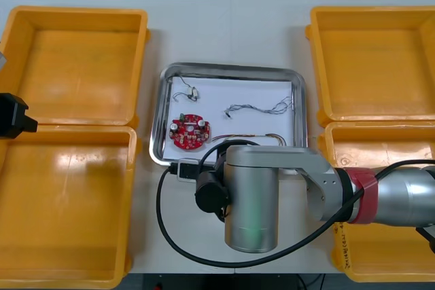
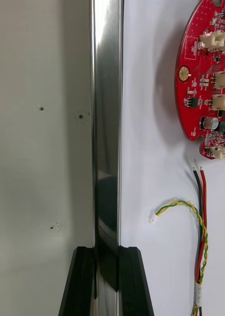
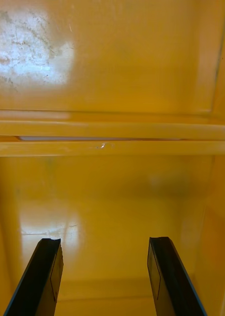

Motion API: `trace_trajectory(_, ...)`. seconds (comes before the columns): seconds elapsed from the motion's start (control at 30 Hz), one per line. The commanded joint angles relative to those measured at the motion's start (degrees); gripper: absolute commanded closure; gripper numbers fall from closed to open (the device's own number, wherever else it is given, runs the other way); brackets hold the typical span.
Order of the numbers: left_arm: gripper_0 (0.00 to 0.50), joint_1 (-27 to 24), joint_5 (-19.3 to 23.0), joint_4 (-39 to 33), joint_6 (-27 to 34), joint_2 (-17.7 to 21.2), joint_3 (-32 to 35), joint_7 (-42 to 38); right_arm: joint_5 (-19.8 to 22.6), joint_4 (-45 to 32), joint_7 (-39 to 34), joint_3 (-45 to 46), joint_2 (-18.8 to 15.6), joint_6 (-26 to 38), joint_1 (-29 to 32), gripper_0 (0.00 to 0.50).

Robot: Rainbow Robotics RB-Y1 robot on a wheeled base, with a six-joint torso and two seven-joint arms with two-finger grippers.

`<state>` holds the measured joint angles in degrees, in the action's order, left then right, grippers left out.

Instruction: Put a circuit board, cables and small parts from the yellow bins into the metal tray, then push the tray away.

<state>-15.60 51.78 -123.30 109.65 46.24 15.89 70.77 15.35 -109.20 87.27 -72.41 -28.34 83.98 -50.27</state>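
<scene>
The right gripper (image 2: pixel 107 251) sits at the near rim of the metal tray (image 2: pixel 107 98). Its fingers (image 2: pixel 85 276) are only narrowly apart, closed on the shiny rim, one on the table (image 2: pixel 38 148) side and one over the white inside. I judge this pinch to be a hold for the last step, pushing the tray away. The tray already holds the round red circuit board (image 2: pixel 203 74) and cables, and the yellow bins (image 1: pixel 75 66) look bare. The front view gives the layout: the tray sits at the centre of the frame between the bins, with the board in its lower left. A pale twisted cable (image 1: pixel 262 107) lies right of the tray's centre, and a red and yellow cable (image 1: pixel 251 138) runs along its lower edge. The right arm (image 1: pixel 272 188) lies over that edge in the lower middle of the frame. The right wrist view adds the grip itself, with the board and the red and yellow cable close beside the rim. The left arm (image 1: pixel 13 117) waits at the frame's left edge. Its wrist view shows the left gripper (image 3: pixel 105 244) with fingers wide apart over a bin, holding nothing.
</scene>
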Motion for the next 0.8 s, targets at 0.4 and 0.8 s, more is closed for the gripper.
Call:
trace_trajectory(0.4, 0.000, 1.1, 0.3, -1.6, 0.3, 2.6, 1.8, 3.9, -2.2, 7.0, 3.5, 5.7, -1.6, -12.1, -4.2, 0.500)
trace_trajectory(0.8, 0.000, 1.1, 0.3, -1.6, 0.3, 2.6, 1.8, 3.9, -5.7, 11.3, 11.2, 6.9, -2.7, -19.8, -5.1, 0.500)
